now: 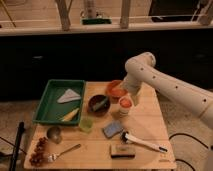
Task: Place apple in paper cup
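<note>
Gripper point(131, 94) hangs low over the far middle of the tabletop point(150, 120), at the end of the white arm point(170, 85) that reaches in from the right. Whether it is spread or pressed together, I cannot tell.

Right of it, the wood lies bare out to the right edge. The left side is crowded: an orange bowl point(114, 90) stands just beside the gripper near the far edge, a dark bowl point(98, 104) lies left of that, and a green tray point(59, 100) fills the far left corner. Nearer lie a light-green cup point(86, 123), a blue pad point(113, 129), a white-handled brush point(142, 142) and a brown block point(122, 151) close to the near edge.

The apple point(125, 102) sits in the mouth of the paper cup point(123, 112), directly under the gripper and slightly nearer; whether they are touching I cannot tell.
</note>
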